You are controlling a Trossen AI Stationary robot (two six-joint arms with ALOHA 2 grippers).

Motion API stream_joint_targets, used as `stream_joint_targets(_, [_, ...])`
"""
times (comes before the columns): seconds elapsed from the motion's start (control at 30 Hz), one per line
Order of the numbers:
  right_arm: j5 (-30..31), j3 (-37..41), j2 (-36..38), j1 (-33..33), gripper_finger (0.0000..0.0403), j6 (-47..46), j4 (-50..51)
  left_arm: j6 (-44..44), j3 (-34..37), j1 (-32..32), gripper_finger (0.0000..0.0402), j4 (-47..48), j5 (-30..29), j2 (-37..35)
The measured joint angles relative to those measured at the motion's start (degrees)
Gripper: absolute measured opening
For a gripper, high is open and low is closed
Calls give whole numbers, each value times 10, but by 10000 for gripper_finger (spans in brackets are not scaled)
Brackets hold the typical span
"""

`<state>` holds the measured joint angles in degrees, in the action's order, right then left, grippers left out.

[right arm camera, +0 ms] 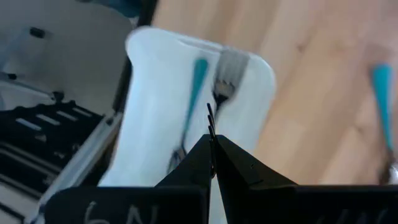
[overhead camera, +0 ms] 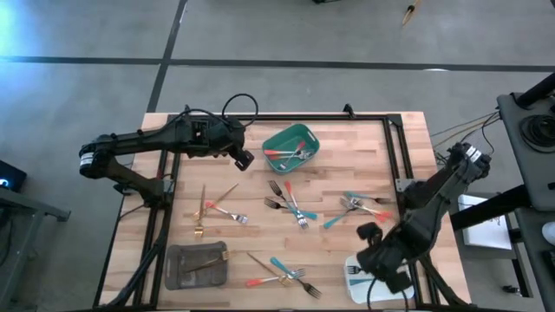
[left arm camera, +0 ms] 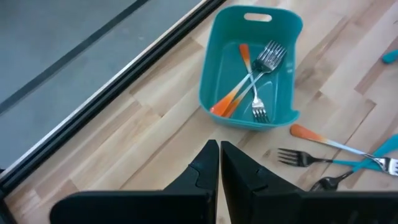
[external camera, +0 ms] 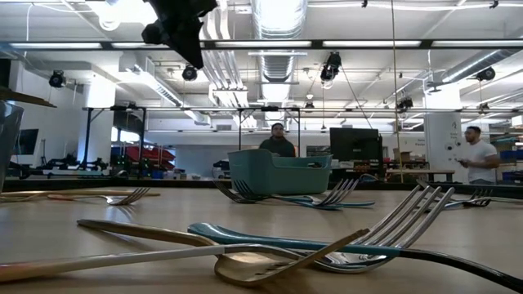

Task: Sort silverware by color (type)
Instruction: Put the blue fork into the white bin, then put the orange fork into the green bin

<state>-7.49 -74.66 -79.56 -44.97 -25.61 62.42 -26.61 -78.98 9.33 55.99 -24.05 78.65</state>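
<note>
Forks (left arm camera: 255,81), no legible writing

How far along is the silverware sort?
Early. Done: three red-orange-handled forks lie in the teal tray, a gold piece sits in the grey tray, a teal-handled fork in the white tray. In hand: a fork; the left gripper sits shut beside the teal tray, the right gripper holds it over the white tray. Left: most pieces, in mixed piles mid-table.
</note>
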Motion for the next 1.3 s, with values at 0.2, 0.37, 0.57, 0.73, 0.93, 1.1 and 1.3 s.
stream_joint_targets(0.2, [0, 4, -32, -12, 9, -59, -12, -12, 0, -2, 0, 2, 11, 0])
stream_joint_targets(0.37, [1, 4, -32, -18, 12, -126, -23, -12, 0, -2, 0, 30, 11, 0])
stream_joint_targets(0.57, [1, 3, -31, -28, 51, -143, -34, -24, 0, -2, 0, 52, 12, 0])
stream_joint_targets(0.73, [0, 3, -31, -29, 96, -151, -42, -20, 0, -2, 0, 65, 12, 0])
stream_joint_targets(0.93, [1, -8, -31, -27, 109, -183, -43, -8, 0, -2, 0, 88, 17, 0])
stream_joint_targets(1.1, [85, -8, -26, -14, 100, -294, -26, 20, 0, -4, 0, 90, 79, 0])
stream_joint_targets(1.3, [135, -6, 5, 30, 98, -430, 125, 63, 0, -11, 0, 100, 102, 0])
